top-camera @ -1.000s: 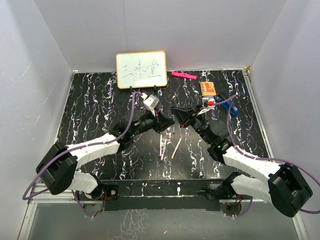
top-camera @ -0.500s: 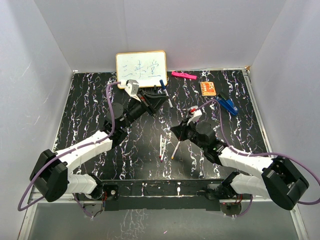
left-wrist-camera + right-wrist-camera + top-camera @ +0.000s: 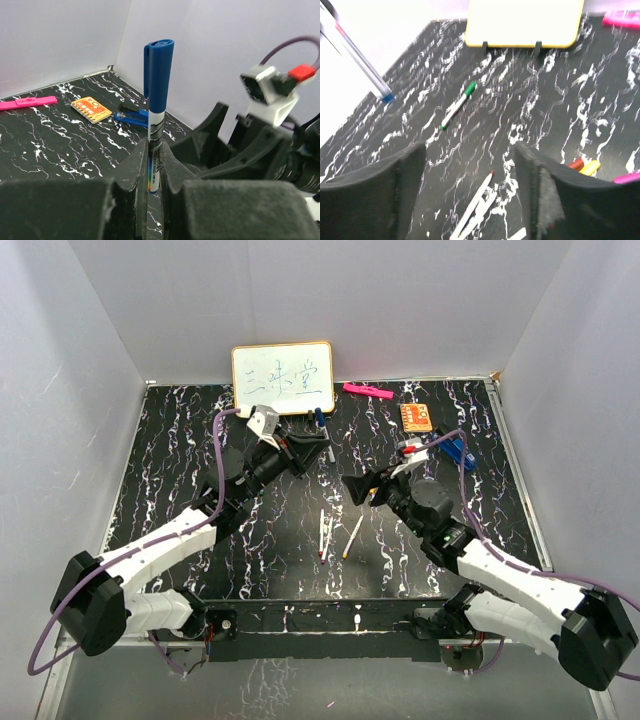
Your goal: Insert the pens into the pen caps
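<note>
Holds a blue-capped pen (image 3: pixel 155 125) upright in the clenched left end effector (image 3: pixel 154 150), with the right end effector (image 3: pixel 470 150) released near loose pens (image 3: pixel 322 532) bunched on the bench (image 3: pixel 180 440), risking snagging two together.

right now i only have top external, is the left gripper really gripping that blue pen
observer: Yes. Left wrist shows the left gripper shut on the blue-capped pen, held upright.
operator: any loose caps around
observer: Right wrist shows a red cap and a yellow cap lying side by side.
operator: right gripper carrying anything
observer: No, the right gripper is open and empty.
</note>
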Robot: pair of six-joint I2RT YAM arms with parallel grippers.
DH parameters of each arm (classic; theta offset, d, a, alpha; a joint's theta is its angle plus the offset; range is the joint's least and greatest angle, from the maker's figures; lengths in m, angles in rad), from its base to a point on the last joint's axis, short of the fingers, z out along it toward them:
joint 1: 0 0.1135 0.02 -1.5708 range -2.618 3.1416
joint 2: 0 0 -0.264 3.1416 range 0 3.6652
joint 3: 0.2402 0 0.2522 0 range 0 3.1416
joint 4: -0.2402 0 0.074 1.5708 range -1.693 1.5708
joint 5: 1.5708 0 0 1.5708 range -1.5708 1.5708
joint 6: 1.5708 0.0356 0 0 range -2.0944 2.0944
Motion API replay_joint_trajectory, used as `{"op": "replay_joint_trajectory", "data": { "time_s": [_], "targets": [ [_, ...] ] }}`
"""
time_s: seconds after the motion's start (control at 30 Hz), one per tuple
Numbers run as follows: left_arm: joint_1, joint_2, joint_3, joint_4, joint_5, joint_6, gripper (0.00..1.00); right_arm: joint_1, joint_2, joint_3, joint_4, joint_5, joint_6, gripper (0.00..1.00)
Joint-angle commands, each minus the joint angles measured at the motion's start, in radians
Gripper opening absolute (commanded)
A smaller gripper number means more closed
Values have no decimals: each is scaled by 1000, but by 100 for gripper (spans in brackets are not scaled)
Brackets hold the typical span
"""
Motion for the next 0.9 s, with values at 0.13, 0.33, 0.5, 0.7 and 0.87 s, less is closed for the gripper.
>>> {"op": "replay_joint_trajectory", "data": {
  "time_s": [0.13, 0.33, 0.5, 0.7, 0.87],
  "targets": [
    [-2, -40, 3, -94, 64, 46, 0, 2, -59, 133, 10, 25, -23, 98],
    [-2, -2, 45, -198, 126, 51, 0, 3, -49, 198, 62, -66, -57, 66],
    [-3, 37, 54, -195, 213, 23, 0, 2, 4, 265, 73, -145, -65, 53],
    [-4, 52, 59, -200, 249, 16, 0, 3, 48, 279, 98, -194, -52, 57],
    [-4, 56, 63, -187, 292, 6, 0, 1, 72, 278, 102, -192, -47, 55]
  ]
}}
